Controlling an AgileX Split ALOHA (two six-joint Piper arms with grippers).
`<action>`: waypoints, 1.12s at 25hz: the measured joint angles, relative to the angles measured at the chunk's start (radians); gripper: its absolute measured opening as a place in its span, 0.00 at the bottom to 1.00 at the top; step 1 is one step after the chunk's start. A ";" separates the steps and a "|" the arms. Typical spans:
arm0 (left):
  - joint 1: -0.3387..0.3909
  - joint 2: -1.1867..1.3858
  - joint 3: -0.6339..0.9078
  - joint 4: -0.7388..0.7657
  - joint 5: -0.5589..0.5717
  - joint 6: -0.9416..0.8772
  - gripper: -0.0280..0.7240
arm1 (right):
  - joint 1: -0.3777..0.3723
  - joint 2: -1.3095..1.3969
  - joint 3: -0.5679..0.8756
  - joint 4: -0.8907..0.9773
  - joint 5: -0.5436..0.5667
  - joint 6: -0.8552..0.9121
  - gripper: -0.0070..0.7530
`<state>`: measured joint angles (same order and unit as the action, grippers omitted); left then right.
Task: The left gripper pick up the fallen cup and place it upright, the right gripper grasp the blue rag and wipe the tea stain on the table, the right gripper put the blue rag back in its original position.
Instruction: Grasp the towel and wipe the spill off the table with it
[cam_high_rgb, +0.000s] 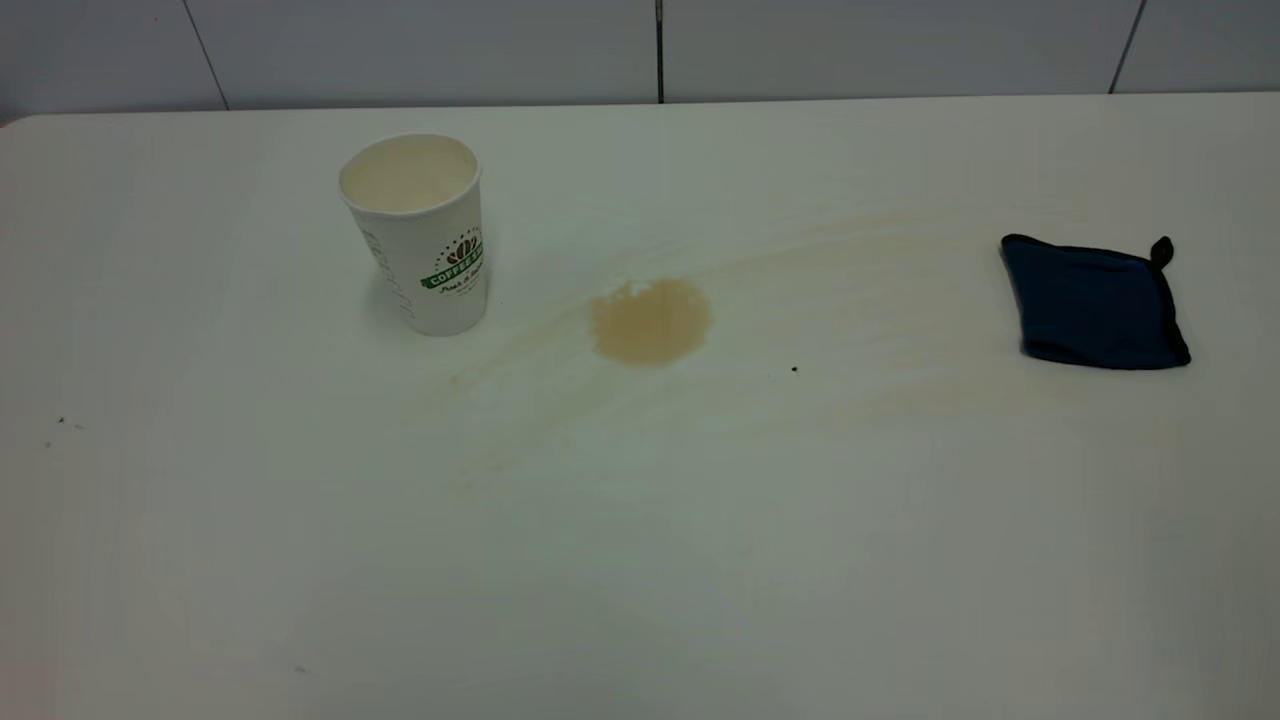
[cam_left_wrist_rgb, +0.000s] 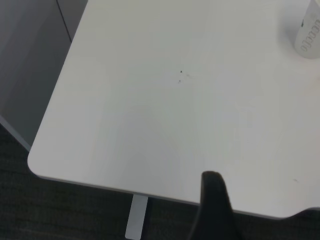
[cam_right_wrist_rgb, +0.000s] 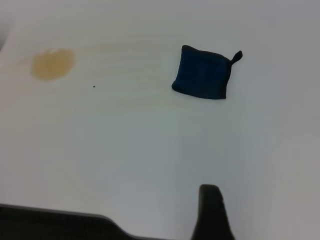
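The cup (cam_high_rgb: 420, 235) stands upright on the table (cam_high_rgb: 640, 560), left of centre; its lower part shows in the left wrist view (cam_left_wrist_rgb: 309, 37). The tea stain (cam_high_rgb: 650, 320) is a light brown puddle right of the cup, with faint pale streaks around it; it also shows in the right wrist view (cam_right_wrist_rgb: 52, 64). The blue rag (cam_high_rgb: 1095, 302) lies flat at the right, and in the right wrist view (cam_right_wrist_rgb: 202, 74). Neither gripper shows in the exterior view. A dark part of my left gripper (cam_left_wrist_rgb: 215, 210) hangs over the table's near edge, well right of the left corner. A dark part of my right gripper (cam_right_wrist_rgb: 212, 212) hangs over the near edge, well short of the rag.
A tiny black speck (cam_high_rgb: 794, 369) lies right of the stain. A few small specks (cam_high_rgb: 60, 422) lie near the left edge. A tiled wall (cam_high_rgb: 660, 45) runs behind the table. The table's rounded corner (cam_left_wrist_rgb: 37, 165) and a leg (cam_left_wrist_rgb: 136, 217) show in the left wrist view.
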<state>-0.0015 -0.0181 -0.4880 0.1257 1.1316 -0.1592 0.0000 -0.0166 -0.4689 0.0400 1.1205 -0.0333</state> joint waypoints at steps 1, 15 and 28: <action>0.000 0.000 0.000 0.000 0.000 0.000 0.79 | 0.000 0.000 0.000 0.000 0.000 0.000 0.77; 0.000 0.000 0.000 0.000 0.000 0.000 0.79 | 0.000 0.010 -0.006 -0.027 -0.008 0.002 0.78; 0.000 0.000 0.000 0.000 0.000 0.001 0.79 | 0.000 0.960 -0.384 -0.026 -0.256 -0.052 0.96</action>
<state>-0.0015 -0.0181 -0.4880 0.1257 1.1316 -0.1583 0.0000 0.9432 -0.8528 0.0143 0.8645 -0.0848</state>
